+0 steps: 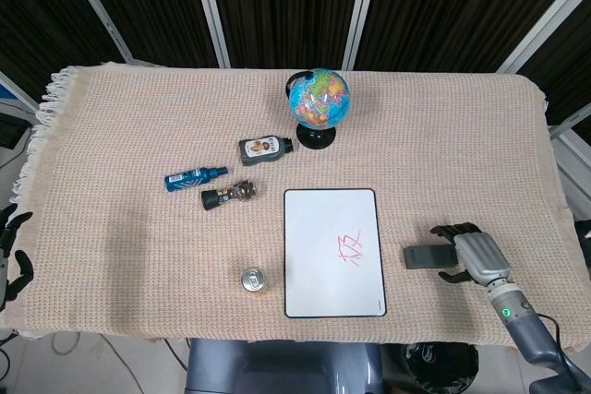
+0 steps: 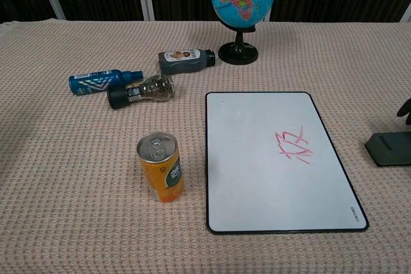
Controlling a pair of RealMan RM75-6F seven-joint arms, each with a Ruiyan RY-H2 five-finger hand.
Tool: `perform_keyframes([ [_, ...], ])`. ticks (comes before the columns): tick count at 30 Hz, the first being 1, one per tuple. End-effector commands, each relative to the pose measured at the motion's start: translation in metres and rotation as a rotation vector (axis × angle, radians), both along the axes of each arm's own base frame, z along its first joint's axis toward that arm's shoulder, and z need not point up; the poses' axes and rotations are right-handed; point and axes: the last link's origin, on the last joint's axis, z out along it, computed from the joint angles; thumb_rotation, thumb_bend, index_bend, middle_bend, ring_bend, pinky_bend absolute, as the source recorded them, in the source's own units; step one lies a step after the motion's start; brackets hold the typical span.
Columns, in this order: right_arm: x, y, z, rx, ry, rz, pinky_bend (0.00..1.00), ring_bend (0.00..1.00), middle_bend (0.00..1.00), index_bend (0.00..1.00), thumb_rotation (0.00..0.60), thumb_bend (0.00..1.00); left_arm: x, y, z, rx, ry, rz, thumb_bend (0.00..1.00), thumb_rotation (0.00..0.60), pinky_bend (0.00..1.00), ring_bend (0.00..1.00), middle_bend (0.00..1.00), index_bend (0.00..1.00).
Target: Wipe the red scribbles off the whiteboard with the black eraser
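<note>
The right robot hand (image 1: 476, 254), fingers spread and grasping nothing, straddles the black eraser (image 1: 429, 256) lying at three o'clock of the whiteboard (image 1: 333, 252), likely to clasp it; red scribbles (image 1: 354, 249) remain.

A white whiteboard (image 1: 333, 252) with a thin black frame lies flat on the woven cloth in front of me; red scribbles (image 1: 354, 249) mark its right-centre; to its right, apart from it, the black eraser (image 1: 430, 256) lies flat, a dark rectangular block.
</note>
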Motion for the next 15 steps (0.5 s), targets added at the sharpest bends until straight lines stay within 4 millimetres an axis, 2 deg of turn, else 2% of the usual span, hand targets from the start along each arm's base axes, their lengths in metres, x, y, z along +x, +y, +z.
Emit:
perform_keyframes([
  [1, 0.001, -0.001, -0.002, 0.002, 0.001, 0.001, 0.23, 0.28, 0.33, 0.30, 0.600, 0.29, 0.000, 0.000, 0.000, 0.000, 0.001, 0.000, 0.74, 0.600, 0.00, 0.00, 0.04, 0.16],
  [15, 0.003, -0.004, -0.013, 0.024, 0.009, -0.007, 0.29, 0.33, 0.39, 0.36, 0.600, 0.31, 0.000, 0.000, 0.000, -0.001, 0.001, 0.002, 0.74, 0.600, 0.01, 0.00, 0.04, 0.16],
])
